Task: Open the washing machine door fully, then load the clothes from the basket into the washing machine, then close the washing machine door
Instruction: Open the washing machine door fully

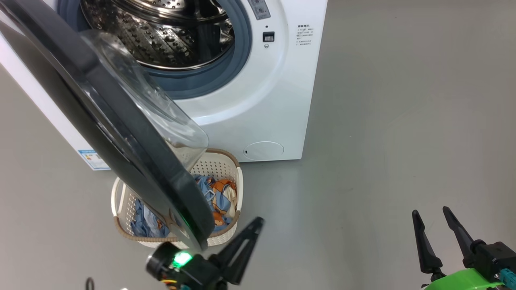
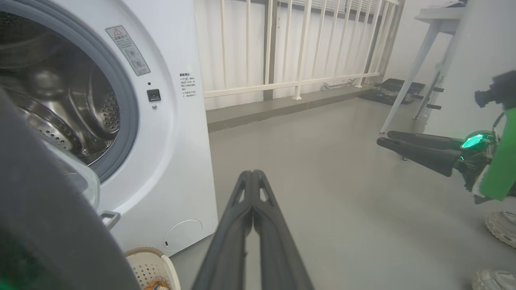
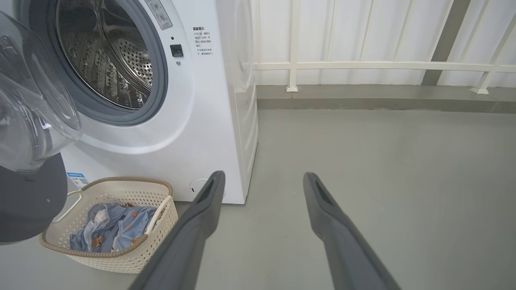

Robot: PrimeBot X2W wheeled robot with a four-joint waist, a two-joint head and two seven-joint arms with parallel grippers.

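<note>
Nearest you, your left gripper point(image 1: 256, 224) has its fingers pressed together on nothing, by the lower edge of the washing machine door point(image 1: 121, 121). Your right gripper point(image 1: 430, 212) stands spread and empty, well apart to the right over the grey floor point(image 1: 383, 141). Beyond, the open door hangs across the basket point(image 1: 219, 164), hiding part of the clothes point(image 1: 219, 197) in it. Behind them the washing machine point(image 1: 262, 100) shows its steel drum point(image 1: 169, 36), and a white railing point(image 3: 363, 64) stands farthest back.

Door point(image 1: 121, 133) overhangs basket point(image 1: 219, 164); drum mouth point(image 1: 169, 36) stands unobstructed.
</note>
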